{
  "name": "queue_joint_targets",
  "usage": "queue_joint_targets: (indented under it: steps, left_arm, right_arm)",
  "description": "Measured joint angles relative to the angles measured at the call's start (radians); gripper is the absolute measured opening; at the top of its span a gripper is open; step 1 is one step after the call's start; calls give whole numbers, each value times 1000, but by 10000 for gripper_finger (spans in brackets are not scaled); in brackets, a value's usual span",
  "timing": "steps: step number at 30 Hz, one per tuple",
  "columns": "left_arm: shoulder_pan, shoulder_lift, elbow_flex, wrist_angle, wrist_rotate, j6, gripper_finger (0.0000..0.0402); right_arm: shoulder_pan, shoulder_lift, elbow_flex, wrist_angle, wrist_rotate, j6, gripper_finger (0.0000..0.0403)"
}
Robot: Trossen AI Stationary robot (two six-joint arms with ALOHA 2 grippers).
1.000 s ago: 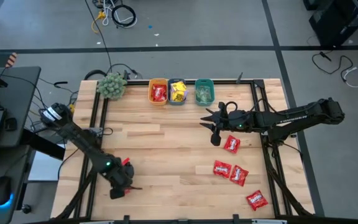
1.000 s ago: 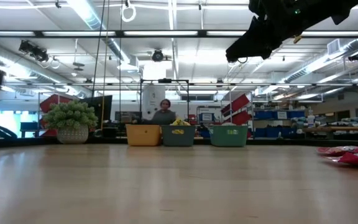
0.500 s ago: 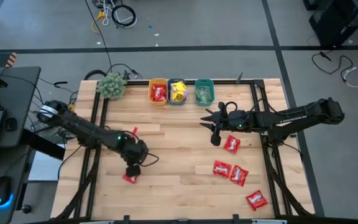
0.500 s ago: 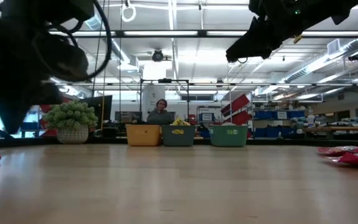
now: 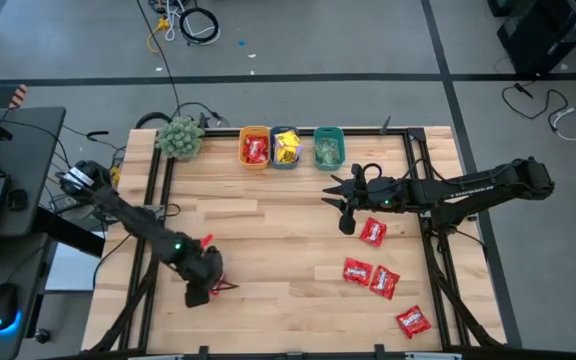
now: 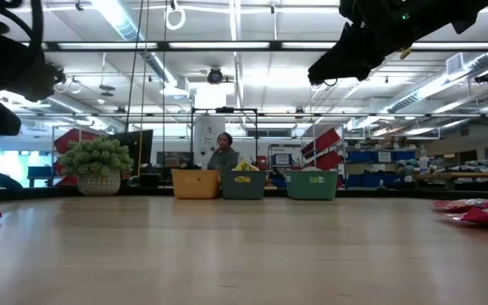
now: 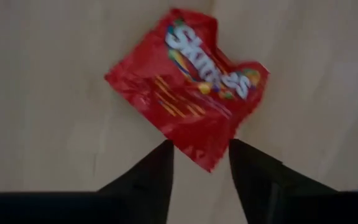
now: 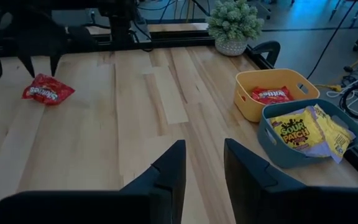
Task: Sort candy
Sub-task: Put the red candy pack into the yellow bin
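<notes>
Table (image 5: 268, 215): left gripper (image 7: 201, 171) straddles red packet (image 7: 188, 87).

Red Skittles packet (image 7: 190, 112): white lettering, small multicoloured candy print, faint orange-yellow diagonal stripes on the lower half. Four more red wrapped packets (image 5: 372, 232) on the pale striped wood tabletop (image 5: 278, 220), boards alternating light and slightly darker tan. Orange plastic bin (image 8: 276, 93) held a red packet with white print; blue plastic bin (image 8: 303, 138) held yellow Sour Patch packets (image 8: 298, 129) with black lettering; teal plastic bin (image 5: 329, 147) held pale green bits. Fuzzy green plant ball (image 8: 236, 18) sat in a whitish patterned pot. Left gripper (image 7: 201, 163) and right gripper (image 8: 204, 163) were both matte black. Table frame (image 5: 154, 180) was black.
</notes>
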Motion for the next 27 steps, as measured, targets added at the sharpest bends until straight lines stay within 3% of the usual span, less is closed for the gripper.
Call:
queue_joint_targets:
  steps: [5,20,23,27]
  left_arm:
    - [-47,5,0,5,-138,-69,191]
    - [-89,120,-3,46,-86,-70,193]
    - [-89,129,-1,32,-87,-55,156]
    - [-79,124,28,-65,-110,-8,44]
  right_arm:
    - [0,0,0,2,0,0,96]
    - [0,0,0,2,0,-2,96]
    - [0,0,0,1,0,-2,95]
    - [0,0,0,2,0,-2,96]
